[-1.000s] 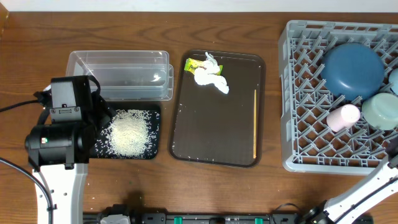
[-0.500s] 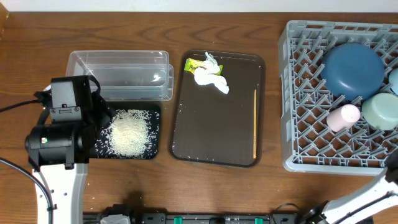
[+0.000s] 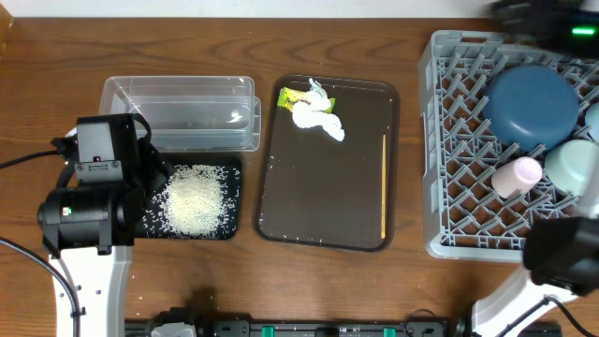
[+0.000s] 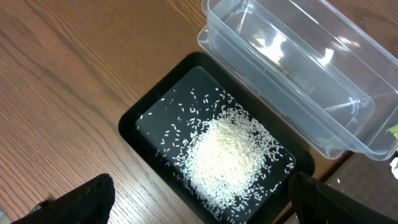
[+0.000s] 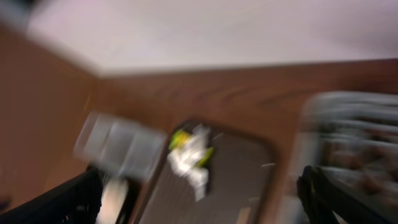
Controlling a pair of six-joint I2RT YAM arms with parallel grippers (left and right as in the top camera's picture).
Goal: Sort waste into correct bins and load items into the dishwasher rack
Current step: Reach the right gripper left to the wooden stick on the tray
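You are holding the left gripper (image 4: 202, 198) above the shallow black tray (image 3: 230, 168) with its fingers spread wide and nothing between them. The heap of white rice (image 3: 194, 202) is lying in that tray, which is sitting just in front of the clear tub (image 3: 178, 112). The crumpled tissue (image 3: 316, 117) and the yellow-green wrapper (image 3: 293, 95) are resting together at the far end of the brown serving tray (image 3: 318, 197), and the wooden stick (image 3: 384, 185) is lying along its right side. The dark blue dish (image 3: 531, 103), pink cup (image 3: 517, 175) and pale blue bowl (image 3: 573, 167) are sitting in the grey rack (image 3: 463, 187). Your right gripper (image 5: 199, 193) is showing only as a blur, its fingers standing far apart and gripping nothing.
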